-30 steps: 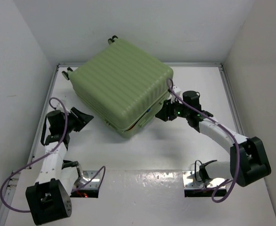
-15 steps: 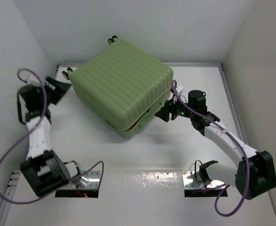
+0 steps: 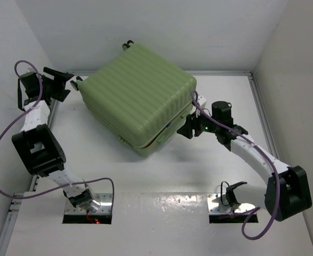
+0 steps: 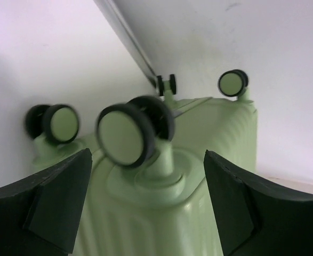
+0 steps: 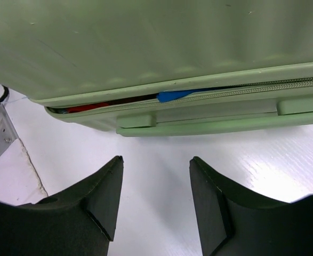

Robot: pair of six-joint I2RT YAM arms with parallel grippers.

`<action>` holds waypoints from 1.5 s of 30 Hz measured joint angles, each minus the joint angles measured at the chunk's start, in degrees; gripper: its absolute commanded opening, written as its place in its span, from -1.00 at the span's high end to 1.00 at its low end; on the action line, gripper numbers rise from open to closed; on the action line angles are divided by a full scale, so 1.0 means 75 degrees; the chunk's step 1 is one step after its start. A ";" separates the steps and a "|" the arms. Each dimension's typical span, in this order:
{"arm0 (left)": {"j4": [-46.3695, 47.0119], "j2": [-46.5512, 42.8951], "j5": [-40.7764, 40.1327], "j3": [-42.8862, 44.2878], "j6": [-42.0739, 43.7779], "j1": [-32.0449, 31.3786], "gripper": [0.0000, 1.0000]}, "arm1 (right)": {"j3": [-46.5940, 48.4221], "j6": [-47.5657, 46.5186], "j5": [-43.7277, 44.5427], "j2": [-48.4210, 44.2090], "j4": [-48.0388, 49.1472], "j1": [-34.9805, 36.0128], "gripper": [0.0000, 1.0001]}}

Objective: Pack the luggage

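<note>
The luggage (image 3: pixel 137 101) lies flat on the far half of the white table (image 3: pixel 161 170), turned at an angle, its ribbed pale green shell facing up and its wheeled end pointing to the far-left corner. My left gripper (image 3: pixel 60 84) is out at that corner, up by the left wall, aimed at the wheeled end. On the left wrist camera I see the two black fingers (image 4: pixel 55 197) standing wide apart with nothing between them. Beyond them is the nearest wheel (image 4: pixel 129 136), black-rimmed with a green hub, blurred and close but not touching either finger. Three more wheels show behind it. My right gripper (image 3: pixel 187 127) is low over the table at the right-hand side of the case, just beside the seam and pointed at it. On the right wrist camera its fingers (image 5: pixel 100 194) are also apart, with only bare tabletop in the gap, so it is gripping nothing. From there I can see that the lid is down but not sealed. The zipper (image 5: pixel 284 87) runs along the seam, which gapes a little, and a strip of blue fabric (image 5: pixel 175 96) and something red (image 5: pixel 84 108) peek out of it. Below the seam a flat pale green bar (image 5: pixel 199 113) runs along the lower shell.
</note>
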 measured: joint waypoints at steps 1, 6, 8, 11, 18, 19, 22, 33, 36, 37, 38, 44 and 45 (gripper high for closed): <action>0.0096 0.0122 -0.0026 0.0102 -0.0117 -0.0067 -0.78 | 0.0035 -0.0003 0.0009 0.0061 0.0000 0.0003 -0.06; 0.0423 0.0822 -0.0050 0.0679 -0.0615 -0.0396 -0.88 | 0.0117 -0.0009 0.0108 0.0294 -0.0023 -0.0006 -0.06; 0.0458 0.1198 -0.0067 0.0871 -0.0682 -0.0548 -0.88 | 0.0192 -0.0012 0.0140 0.0417 -0.0061 -0.0017 -0.06; 0.0402 0.1763 -0.0117 0.1087 -0.0688 -0.0822 -0.88 | 0.0388 -0.0026 0.0178 0.0603 -0.0166 -0.0070 -0.06; 0.0286 0.2259 -0.0201 0.1536 -0.0740 -0.1058 0.18 | 0.0536 -0.0055 0.0204 0.0734 -0.0221 -0.0251 -0.06; 0.0315 0.2259 -0.0242 0.1553 -0.0682 -0.1072 0.36 | 0.0536 -0.0058 0.0207 0.0743 -0.0224 -0.0256 -0.06; 0.0370 0.2259 -0.0294 0.1556 -0.0662 -0.1087 0.91 | 0.0536 -0.0061 0.0207 0.0746 -0.0224 -0.0297 -0.06; 0.0513 0.2197 -0.0178 0.1778 -0.1443 -0.1139 1.00 | 0.0536 -0.0085 0.0233 0.0734 -0.0254 -0.0297 -0.06; 0.0423 0.2148 -0.0236 0.2288 -0.1763 -0.1271 1.00 | 0.0530 -0.0061 0.0289 0.0694 -0.0280 -0.0341 -0.06; 0.0425 0.2110 -0.0256 0.2474 -0.1880 -0.1349 1.00 | 0.0525 -0.0052 0.0312 0.0662 -0.0283 -0.0358 -0.06; 0.0434 0.2049 -0.0256 0.2649 -0.1999 -0.1428 1.00 | 0.0504 -0.0029 0.0329 0.0615 -0.0283 -0.0393 -0.06; 0.0606 0.1387 -0.0160 0.2862 -0.2331 -0.1950 1.00 | 0.0370 -0.0023 0.0373 0.0385 -0.0329 -0.0615 -0.06; 0.0621 0.1236 -0.0131 0.2774 -0.2323 -0.2002 1.00 | 0.0347 -0.0026 0.0370 0.0361 -0.0347 -0.0659 -0.06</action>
